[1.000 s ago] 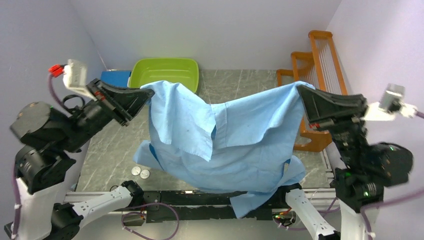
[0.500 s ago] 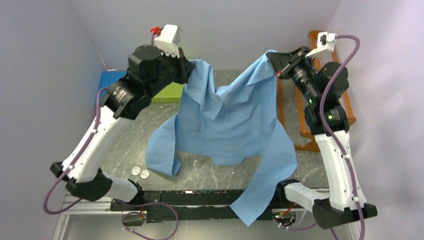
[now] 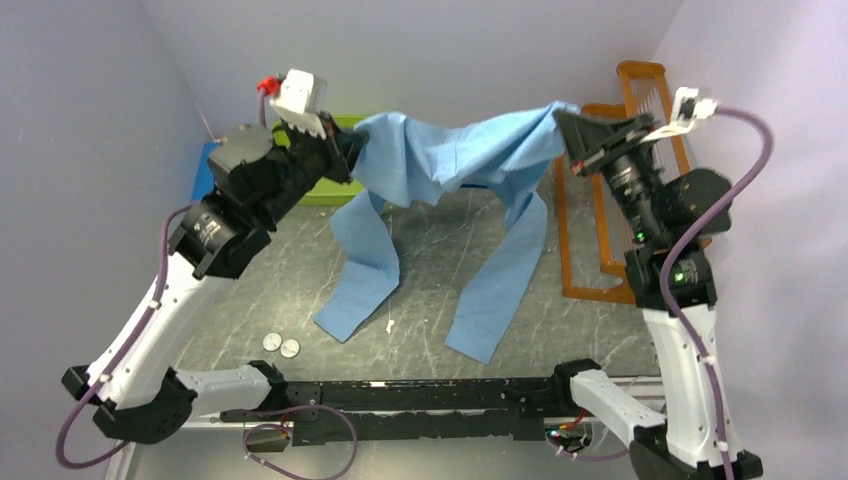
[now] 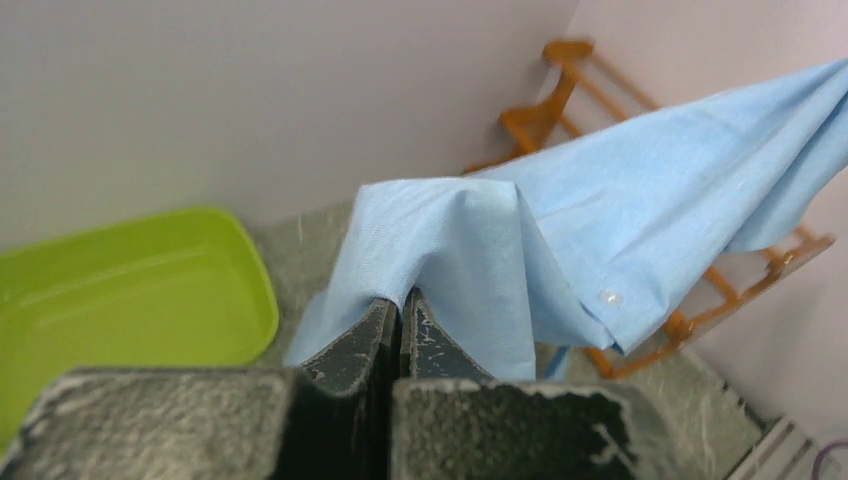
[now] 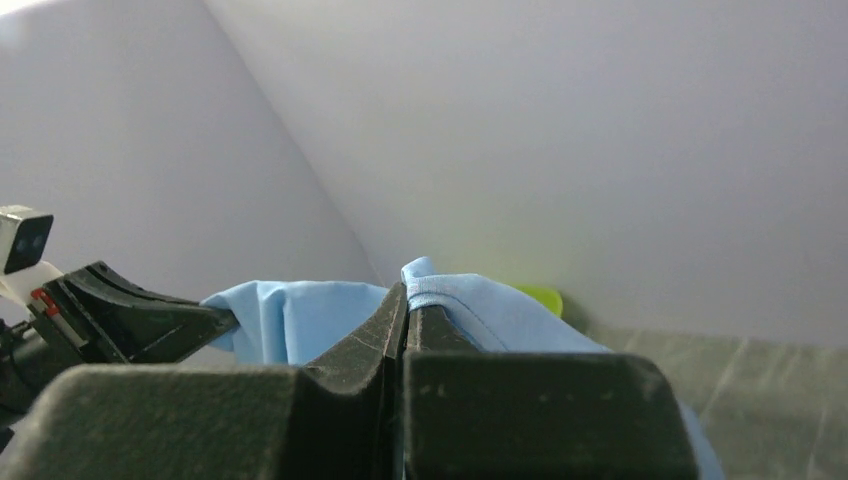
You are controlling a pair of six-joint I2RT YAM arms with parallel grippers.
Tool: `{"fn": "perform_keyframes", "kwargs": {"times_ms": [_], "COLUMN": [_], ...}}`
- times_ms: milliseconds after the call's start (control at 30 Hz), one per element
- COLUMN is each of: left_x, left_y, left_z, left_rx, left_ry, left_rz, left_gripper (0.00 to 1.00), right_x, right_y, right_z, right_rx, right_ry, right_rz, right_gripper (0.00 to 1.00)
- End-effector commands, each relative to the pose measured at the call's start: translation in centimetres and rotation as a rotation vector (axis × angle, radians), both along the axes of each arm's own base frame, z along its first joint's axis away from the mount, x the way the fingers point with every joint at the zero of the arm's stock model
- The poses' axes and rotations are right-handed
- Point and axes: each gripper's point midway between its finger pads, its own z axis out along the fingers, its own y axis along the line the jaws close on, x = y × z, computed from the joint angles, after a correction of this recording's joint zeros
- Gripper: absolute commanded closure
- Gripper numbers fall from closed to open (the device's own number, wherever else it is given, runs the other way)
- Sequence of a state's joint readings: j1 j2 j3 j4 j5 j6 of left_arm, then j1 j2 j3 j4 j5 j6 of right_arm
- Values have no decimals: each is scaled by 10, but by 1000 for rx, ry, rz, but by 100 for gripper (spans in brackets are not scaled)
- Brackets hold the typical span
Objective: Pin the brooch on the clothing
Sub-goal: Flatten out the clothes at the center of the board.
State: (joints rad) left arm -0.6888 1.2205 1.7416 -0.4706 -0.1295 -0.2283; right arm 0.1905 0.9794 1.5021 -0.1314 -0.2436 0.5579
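Far out at 10 o'clock a flat blue item (image 3: 208,160) lies in the corner. Just beside it is a green tub (image 3: 325,188), half hidden behind the raised left arm (image 3: 215,230). The left jaws are clenched on one edge of the light blue shirt (image 3: 450,155), and the cloth drapes over their tips in the left wrist view. A white button (image 4: 607,297) shows on a nearby hem. Near 7 o'clock, two small round discs (image 3: 270,342) sit side by side on the grey surface (image 3: 430,250), apart from the cloth. The shirt is strung in the air between the two arms, across 11 to 1 o'clock. Its two sleeves hang down towards 6 o'clock, and their ends lie on the surface. The right jaws, at 1 o'clock, are clenched on the shirt's other edge, with the fabric bunched over their tips. Just behind and below them an orange wooden rack (image 3: 585,240) stands at 2 to 3 o'clock. It is close against the right arm (image 3: 675,260) and the side wall.
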Motion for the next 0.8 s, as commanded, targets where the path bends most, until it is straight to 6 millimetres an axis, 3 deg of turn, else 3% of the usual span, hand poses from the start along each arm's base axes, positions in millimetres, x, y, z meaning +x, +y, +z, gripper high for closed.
{"fn": "perform_keyframes", "kwargs": {"times_ms": [0,67,100,200,267,333,433,567,667,767], "left_x": [5,1,-3,-24,-45,-65,-92,-121,-137,-146], "left_y": [-6,-6,-7,-5,-3,1,8,23,28,30], "left_z": [-88,-143,-183,-261,-302,-329,-350,-364,-359,-338], "left_rx": [37,63,78,99,99,84,36,8,-19,-58], "left_ry": [175,290,377,564,686,776,862,956,995,964], "left_rz": [15,17,23,12,-8,-21,-38,-24,-36,-79], "left_gripper": [97,97,97,97,97,97,97,97,97,97], "right_x": [14,16,12,-3,-18,-35,-58,-83,-92,-100], "right_y": [-3,-5,-7,-7,-9,-11,-15,-24,-19,-22], "right_z": [-94,-156,-189,-276,-316,-347,-372,-386,-379,-371], "right_rx": [-35,-63,-76,-106,-124,-134,-143,-153,-106,-73], "right_ry": [189,332,409,602,703,787,867,938,963,992], "right_rz": [-31,-45,-49,-36,-31,-29,-27,-57,-31,-49], "right_gripper": [100,100,100,100,100,100,100,100,100,100]}}
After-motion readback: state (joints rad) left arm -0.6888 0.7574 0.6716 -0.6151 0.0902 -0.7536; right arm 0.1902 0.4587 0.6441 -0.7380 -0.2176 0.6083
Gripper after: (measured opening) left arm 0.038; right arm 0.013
